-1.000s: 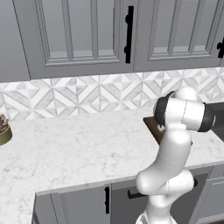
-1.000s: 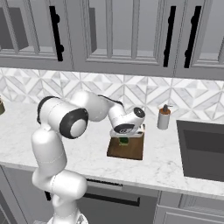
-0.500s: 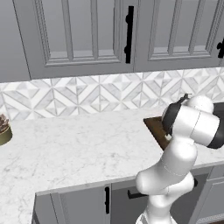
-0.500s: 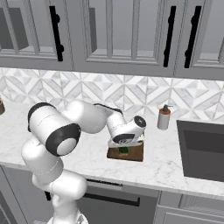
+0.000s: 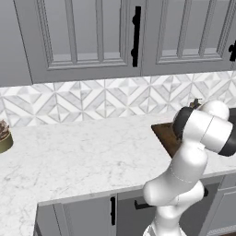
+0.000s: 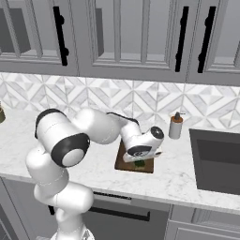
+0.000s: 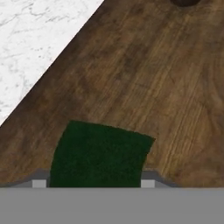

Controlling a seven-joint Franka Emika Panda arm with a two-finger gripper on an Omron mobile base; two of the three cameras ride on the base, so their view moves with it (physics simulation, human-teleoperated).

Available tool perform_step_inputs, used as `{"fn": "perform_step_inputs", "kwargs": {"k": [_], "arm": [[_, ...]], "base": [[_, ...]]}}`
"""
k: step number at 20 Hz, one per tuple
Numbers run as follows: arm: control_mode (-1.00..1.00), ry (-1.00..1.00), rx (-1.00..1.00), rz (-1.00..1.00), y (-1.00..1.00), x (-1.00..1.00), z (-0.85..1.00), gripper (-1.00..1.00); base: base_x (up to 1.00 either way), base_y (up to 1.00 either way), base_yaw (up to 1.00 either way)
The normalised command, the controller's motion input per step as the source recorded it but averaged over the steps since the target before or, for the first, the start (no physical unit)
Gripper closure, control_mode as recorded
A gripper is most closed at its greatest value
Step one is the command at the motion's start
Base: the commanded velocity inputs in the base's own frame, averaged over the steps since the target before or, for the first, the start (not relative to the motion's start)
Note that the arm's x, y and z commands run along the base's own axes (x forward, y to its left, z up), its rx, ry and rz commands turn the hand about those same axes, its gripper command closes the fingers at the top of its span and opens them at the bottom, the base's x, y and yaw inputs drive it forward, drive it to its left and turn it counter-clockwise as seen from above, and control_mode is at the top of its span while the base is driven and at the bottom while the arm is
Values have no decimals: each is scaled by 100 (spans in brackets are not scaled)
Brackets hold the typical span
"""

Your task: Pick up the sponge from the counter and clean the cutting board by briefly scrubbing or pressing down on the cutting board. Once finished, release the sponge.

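Change: across the last second the arm's elbow has swung — in the left base view it sat higher and nearer the frame's middle right, and now bulks at the right edge — while the hand has sunk toward the cutting board (image 6: 125, 159), low in the middle of the right base view.
Meaning for the task: the sponge (image 6: 139, 163) is off the counter (image 6: 178, 180) and over the board, so by my reading the pick-up is done and the pressing or scrubbing is in hand or about to start; the release is left to do.
Sponge: a green patch at the hand's lower edge in the right base view, on or just above the board's near part — contact cannot be told.
Gripper: the gripper (image 6: 143, 157) hangs over the board; its jaws show on either side of the sponge and appear to hold it, and the sponge (image 7: 98, 155) sits dead centre at the bottom of the hand view.
Hand view adds: wood grain close up, the board's (image 7: 144, 74) edge running diagonally against white counter (image 7: 39, 39) in the upper left.
Right base view adds: a soap bottle (image 6: 176, 125) and a sink (image 6: 218, 159) to the right.
Left base view adds: a board corner (image 5: 166, 134) peeping beside the arm, and a small pot (image 5: 3, 138) at far left.
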Motion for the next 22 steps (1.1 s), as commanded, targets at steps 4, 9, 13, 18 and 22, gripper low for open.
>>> {"fn": "perform_step_inputs", "kwargs": {"k": [4,9,13,18,22], "arm": [[-100,0,0,7,-61,0,0,100],[-100,-4,0,14,-13,26,0,100],[-100,-8,1,21,6,67,0,100],[-100,-10,0,22,16,72,3,100],[-100,-12,0,22,18,62,9,100]], "base": [[0,0,0],[0,0,0],[0,0,0],[0,0,0],[0,0,0]]}}
